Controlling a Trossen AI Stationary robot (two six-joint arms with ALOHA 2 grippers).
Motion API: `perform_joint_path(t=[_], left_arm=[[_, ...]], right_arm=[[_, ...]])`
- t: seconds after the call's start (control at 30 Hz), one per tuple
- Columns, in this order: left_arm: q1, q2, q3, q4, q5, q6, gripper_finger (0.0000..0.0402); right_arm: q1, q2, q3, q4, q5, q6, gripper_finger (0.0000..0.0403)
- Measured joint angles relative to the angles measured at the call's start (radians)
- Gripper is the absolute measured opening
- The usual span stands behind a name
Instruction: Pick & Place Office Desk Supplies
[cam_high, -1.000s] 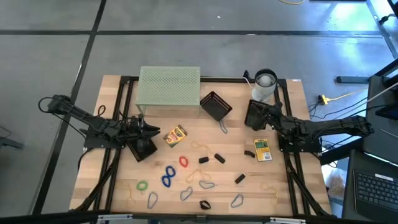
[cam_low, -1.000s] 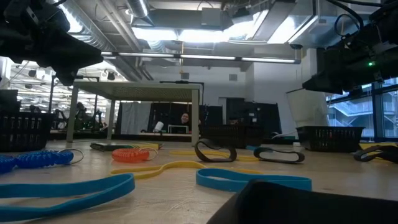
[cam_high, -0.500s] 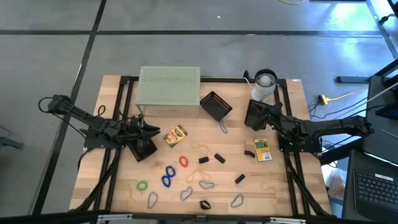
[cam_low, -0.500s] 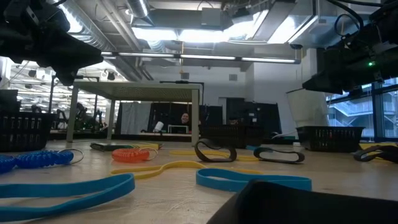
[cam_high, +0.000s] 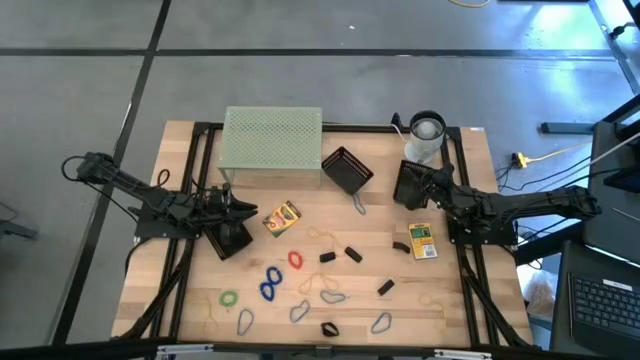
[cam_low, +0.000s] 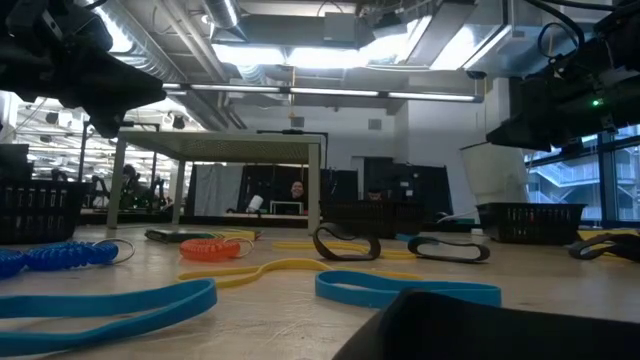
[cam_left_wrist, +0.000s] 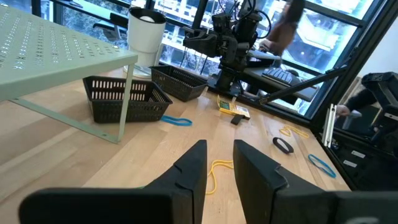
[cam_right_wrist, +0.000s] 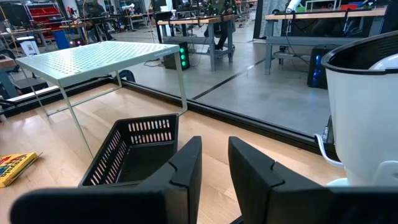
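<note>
Crayon boxes (cam_high: 283, 217) with unreadable print, left hand (cam_left_wrist: 219, 163) and right hand (cam_right_wrist: 214, 163) narrowly parted, empty.

Left arm reaching in from the left edge of the high view, folded low, with the left gripper (cam_high: 243, 212) at centre-left pointing right, fingers (cam_left_wrist: 190, 171) parted by a narrow gap and holding nothing. Right arm entering from the right edge, elbow bent, with the right gripper (cam_high: 408, 184) at upper right pointing left, fingers (cam_right_wrist: 185, 164) likewise slightly apart and empty.
</note>
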Motion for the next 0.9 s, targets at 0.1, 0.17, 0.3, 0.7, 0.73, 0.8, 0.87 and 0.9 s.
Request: perform_joint_path(t=[0.1,0.17,0.3,0.7,0.73,0.8,0.87,0.9], left_arm=[[0.000,0.000,0.000,0.000,0.000,0.000,0.0072],[0.000,0.000,0.000,0.000,0.000,0.000,0.0072],[0.000,0.000,0.000,0.000,0.000,0.000,0.0072],[0.000,0.000,0.000,0.000,-0.003,0.000,0.0072],[0.000,0.000,0.000,0.000,-0.007,0.000,0.0072],[0.000,0.000,0.000,0.000,-0.009,0.000,0.0072],[0.000,0.000,0.000,0.000,-0.009,0.000,0.0072],[0.000,0.000,0.000,0.000,-0.009,0.000,0.0072]], right_arm=[[0.000,0.000,0.000,0.000,0.000,0.000,0.0082],[0.000,0.000,0.000,0.000,0.000,0.000,0.0082],[0.000,0.000,0.000,0.000,0.000,0.000,0.0082],[0.000,0.000,0.000,0.011,0.018,0.000,0.0082],[0.000,0.000,0.000,0.011,0.028,0.000,0.0082],[0.000,0.000,0.000,0.011,0.024,0.000,0.0082],[0.000,0.000,0.000,0.011,-0.014,0.001,0.0082],[0.000,0.000,0.000,0.011,-0.039,0.001,0.0082]])
